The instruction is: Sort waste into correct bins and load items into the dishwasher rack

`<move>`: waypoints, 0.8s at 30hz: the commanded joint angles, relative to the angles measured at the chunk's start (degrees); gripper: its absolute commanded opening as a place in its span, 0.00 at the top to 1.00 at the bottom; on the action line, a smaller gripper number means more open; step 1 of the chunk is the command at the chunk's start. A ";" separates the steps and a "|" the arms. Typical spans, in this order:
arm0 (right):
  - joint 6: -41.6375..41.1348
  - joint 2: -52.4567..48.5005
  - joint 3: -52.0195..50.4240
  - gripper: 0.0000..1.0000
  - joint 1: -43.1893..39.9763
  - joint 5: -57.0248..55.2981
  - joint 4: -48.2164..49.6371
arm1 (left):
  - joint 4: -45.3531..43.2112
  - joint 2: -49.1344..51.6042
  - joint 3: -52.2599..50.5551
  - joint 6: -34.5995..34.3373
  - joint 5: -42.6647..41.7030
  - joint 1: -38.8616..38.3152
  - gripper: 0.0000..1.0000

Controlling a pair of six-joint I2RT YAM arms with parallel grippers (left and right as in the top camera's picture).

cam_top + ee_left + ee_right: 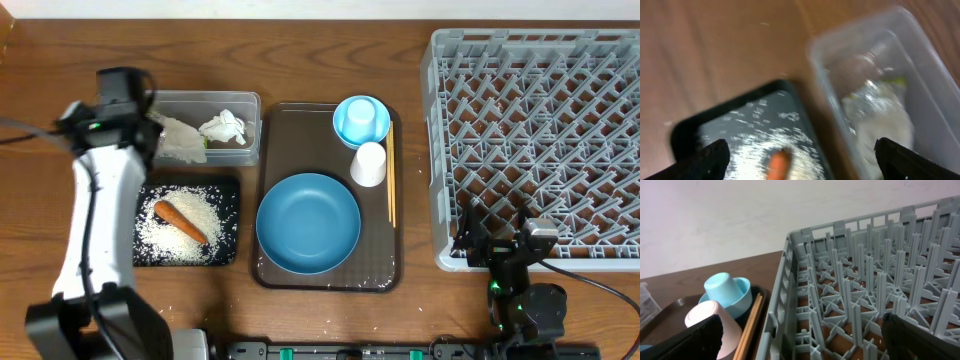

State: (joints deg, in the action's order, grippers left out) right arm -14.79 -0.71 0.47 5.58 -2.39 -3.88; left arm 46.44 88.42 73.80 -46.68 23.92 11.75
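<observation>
we see a brown wooden surface with a pale wall behind it. the grey dishwasher rack stands at its right side; our right hand, fingers spread and holding nothing, hangs by the rack's front left corner. the brown tray in the middle carries the dark-blue bowl, light-blue bowl, white cup and chopsticks. at left, the clear tub holds the wrapper and tissue; just beside it, the black tray holds the carrot on rice. our left hand hovers released over the tub's left end.
</observation>
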 commanded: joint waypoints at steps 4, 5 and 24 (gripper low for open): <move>0.72 0.22 -0.17 0.01 0.50 -0.57 -0.13 | 6.03 -0.98 -0.15 -1.68 0.94 5.11 0.03; 0.72 0.22 -0.17 0.01 0.50 -0.57 -0.13 | 6.62 -0.98 -0.15 -1.68 0.94 5.42 0.03; -13.57 0.22 -0.15 0.01 0.50 7.06 3.21 | 11.56 -0.98 -0.15 -1.68 0.31 5.70 0.02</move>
State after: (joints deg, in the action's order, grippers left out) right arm -18.79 -0.73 0.40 5.58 -0.56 -1.93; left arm 57.69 87.64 73.78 -47.88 23.94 17.30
